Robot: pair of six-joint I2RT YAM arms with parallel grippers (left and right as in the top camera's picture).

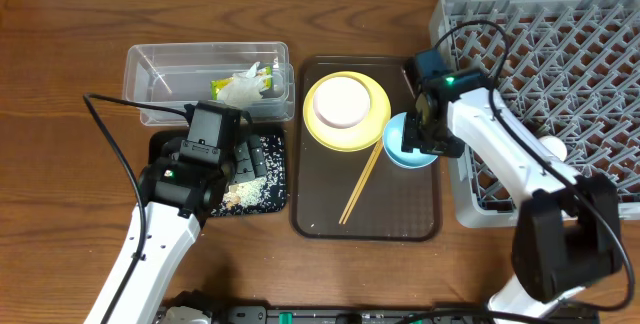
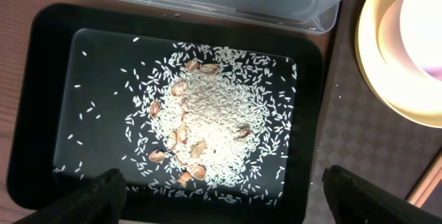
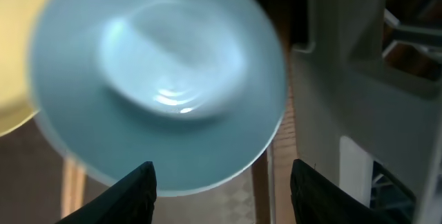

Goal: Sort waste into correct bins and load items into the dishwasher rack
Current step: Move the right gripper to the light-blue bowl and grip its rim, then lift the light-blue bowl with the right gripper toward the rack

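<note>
Currently, the light blue bowl (image 1: pixel 396 146) sits at the right edge of the brown serving tray (image 1: pixel 400 209), just beside the left wall of the dishwasher rack (image 1: pixel 570 44). The right arm's fingers (image 3: pixel 141 193) hang directly above it. In the right wrist view they stand moderately apart with the bowl's near rim between them; no contact is visible, and the view is blurred. The bowl is round, so there is no long axis to align to. What matters is that the rim section sits centred between the fingers.

The right arm is clearly the nearer one. The rack lies immediately to its right, with open lattice floor for set-down. To clear the rack wall, the bowl would probably have to be lifted before it is moved sideways.

On the other side, the yellow plate (image 1: pixel 320 129) carrying the white bowl (image 1: pixel 343 102) touches or nearly touches the blue bowl, and the chopsticks (image 1: pixel 360 186) lie close by, so room there is tight.

The left arm's fingers (image 2: pixel 103 196) are spread wide and empty over the black tray (image 2: pixel 41 113), which holds the rice grains (image 2: pixel 221 106). The snack wrapper (image 1: pixel 245 86) lies in the clear tub (image 1: pixel 160 79).
</note>
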